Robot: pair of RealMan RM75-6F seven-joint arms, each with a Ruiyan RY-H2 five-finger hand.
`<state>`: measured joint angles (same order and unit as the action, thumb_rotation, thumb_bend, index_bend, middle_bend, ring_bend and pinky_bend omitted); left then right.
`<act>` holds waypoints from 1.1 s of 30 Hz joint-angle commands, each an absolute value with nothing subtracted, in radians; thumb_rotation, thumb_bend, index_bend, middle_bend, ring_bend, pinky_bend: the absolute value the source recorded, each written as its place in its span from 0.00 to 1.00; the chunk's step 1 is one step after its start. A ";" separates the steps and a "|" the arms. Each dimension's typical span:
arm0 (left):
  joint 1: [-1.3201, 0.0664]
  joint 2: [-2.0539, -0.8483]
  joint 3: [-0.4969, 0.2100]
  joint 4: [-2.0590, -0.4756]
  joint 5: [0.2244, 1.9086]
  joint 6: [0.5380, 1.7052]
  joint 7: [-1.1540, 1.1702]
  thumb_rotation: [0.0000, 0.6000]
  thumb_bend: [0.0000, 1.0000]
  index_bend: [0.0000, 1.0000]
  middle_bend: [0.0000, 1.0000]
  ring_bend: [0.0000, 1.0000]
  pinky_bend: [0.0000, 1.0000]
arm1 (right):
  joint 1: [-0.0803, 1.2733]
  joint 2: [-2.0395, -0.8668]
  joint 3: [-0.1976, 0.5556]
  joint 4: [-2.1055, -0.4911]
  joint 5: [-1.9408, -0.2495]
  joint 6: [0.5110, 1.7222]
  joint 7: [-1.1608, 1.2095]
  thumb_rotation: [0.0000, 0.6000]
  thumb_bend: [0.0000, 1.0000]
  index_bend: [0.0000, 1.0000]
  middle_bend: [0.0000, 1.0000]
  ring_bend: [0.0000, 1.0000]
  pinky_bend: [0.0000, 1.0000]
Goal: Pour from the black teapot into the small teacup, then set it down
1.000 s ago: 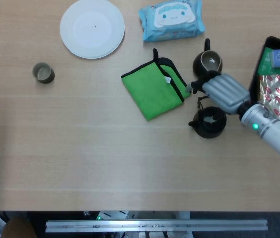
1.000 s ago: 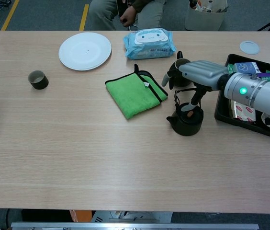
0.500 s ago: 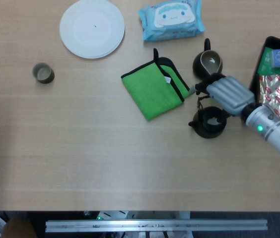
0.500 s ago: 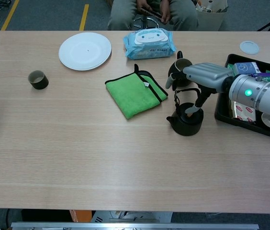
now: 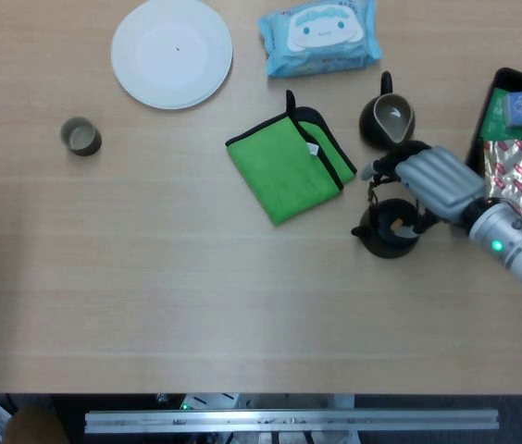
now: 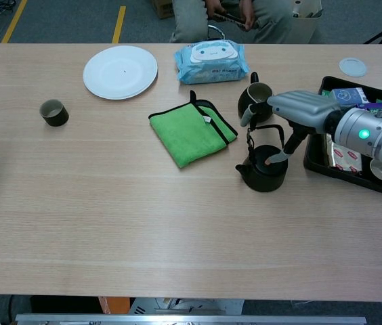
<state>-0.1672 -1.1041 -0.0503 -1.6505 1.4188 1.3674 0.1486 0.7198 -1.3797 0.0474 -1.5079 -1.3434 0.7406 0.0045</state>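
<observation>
Since a second ago the right hand [image 5: 432, 180] has drawn back toward the table's right edge. It now hovers over the black teapot [image 5: 390, 228], fingers loosely apart, gripping nothing, one fingertip near the rim. The small teacup [image 5: 80, 137] sits far off near the left edge. A firm grasp on the handle should come first. Open tabletop lies between them along the front.

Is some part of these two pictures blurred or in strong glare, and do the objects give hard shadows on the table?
Head view: even, soft light, no strong glare; the teapot and right hand are sharp, with only faint shadows; a blurred grey shape sits at the left edge. Chest view: also evenly lit; the teacup is sharp, and the table bends slightly toward the corners.
</observation>
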 commanded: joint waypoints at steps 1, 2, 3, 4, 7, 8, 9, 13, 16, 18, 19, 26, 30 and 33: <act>-0.169 -1.105 -0.050 -1.651 1.419 1.365 0.150 1.00 0.44 0.15 0.15 0.13 0.13 | 0.718 -1.378 0.044 -1.508 -1.345 0.743 0.005 1.00 0.00 0.28 0.34 0.21 0.17; -0.169 -1.106 -0.050 -1.651 1.419 1.365 0.150 1.00 0.44 0.15 0.15 0.13 0.13 | 0.718 -1.378 0.044 -1.507 -1.344 0.742 0.004 1.00 0.00 0.28 0.35 0.21 0.17; -0.170 -1.106 -0.050 -1.651 1.419 1.364 0.151 1.00 0.44 0.15 0.15 0.13 0.13 | 0.718 -1.377 0.043 -1.507 -1.343 0.742 0.004 1.00 0.00 0.28 0.36 0.21 0.17; -0.170 -1.106 -0.050 -1.651 1.419 1.364 0.152 1.00 0.44 0.15 0.15 0.13 0.13 | 0.718 -1.377 0.043 -1.506 -1.340 0.741 0.003 1.00 0.00 0.28 0.36 0.21 0.17; -0.171 -1.106 -0.050 -1.653 1.418 1.365 0.153 1.00 0.44 0.15 0.15 0.13 0.13 | 0.715 -1.376 0.044 -1.508 -1.339 0.748 0.005 1.00 0.00 0.28 0.39 0.21 0.17; -0.171 -1.105 -0.050 -1.653 1.418 1.365 0.154 1.00 0.44 0.15 0.15 0.13 0.13 | 0.714 -1.374 0.045 -1.510 -1.341 0.752 0.008 1.00 0.00 0.28 0.40 0.21 0.17; -0.171 -1.105 -0.050 -1.653 1.418 1.365 0.154 1.00 0.44 0.15 0.15 0.13 0.13 | 0.712 -1.372 0.045 -1.514 -1.343 0.756 0.012 1.00 0.00 0.28 0.40 0.21 0.17; -0.172 -1.106 -0.049 -1.654 1.416 1.363 0.159 1.00 0.44 0.15 0.15 0.13 0.13 | 0.706 -1.353 0.043 -1.541 -1.355 0.765 0.034 1.00 0.00 0.28 0.41 0.22 0.17; -0.173 -1.107 -0.049 -1.655 1.418 1.364 0.160 1.00 0.44 0.15 0.15 0.13 0.13 | 0.702 -1.335 0.035 -1.565 -1.369 0.768 0.048 1.00 0.00 0.28 0.42 0.22 0.17; -0.173 -1.107 -0.049 -1.655 1.418 1.364 0.160 1.00 0.44 0.15 0.15 0.13 0.13 | 0.698 -1.323 0.030 -1.583 -1.380 0.773 0.056 1.00 0.00 0.28 0.42 0.22 0.17; -0.174 -1.108 -0.048 -1.655 1.418 1.363 0.160 1.00 0.44 0.15 0.15 0.13 0.13 | 0.695 -1.314 0.027 -1.596 -1.387 0.778 0.063 1.00 0.00 0.28 0.42 0.22 0.17; -0.172 -1.108 -0.045 -1.654 1.422 1.366 0.154 1.00 0.44 0.15 0.15 0.13 0.13 | 0.672 -1.254 -0.001 -1.678 -1.433 0.807 0.081 1.00 0.00 0.28 0.42 0.22 0.17; -0.169 -1.107 -0.043 -1.652 1.424 1.370 0.148 1.00 0.44 0.15 0.15 0.13 0.13 | 0.653 -1.218 -0.024 -1.716 -1.465 0.831 0.082 1.00 0.00 0.28 0.42 0.22 0.17; -0.167 -1.106 -0.041 -1.651 1.429 1.374 0.143 1.00 0.44 0.15 0.15 0.13 0.13 | 0.637 -1.190 -0.044 -1.741 -1.481 0.844 0.077 1.00 0.00 0.28 0.42 0.22 0.17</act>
<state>-0.1672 -1.1060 -0.0412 -1.6512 1.4285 1.3733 0.1431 0.6436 -1.1984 -0.0367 -1.7330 -1.4741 0.8386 0.0794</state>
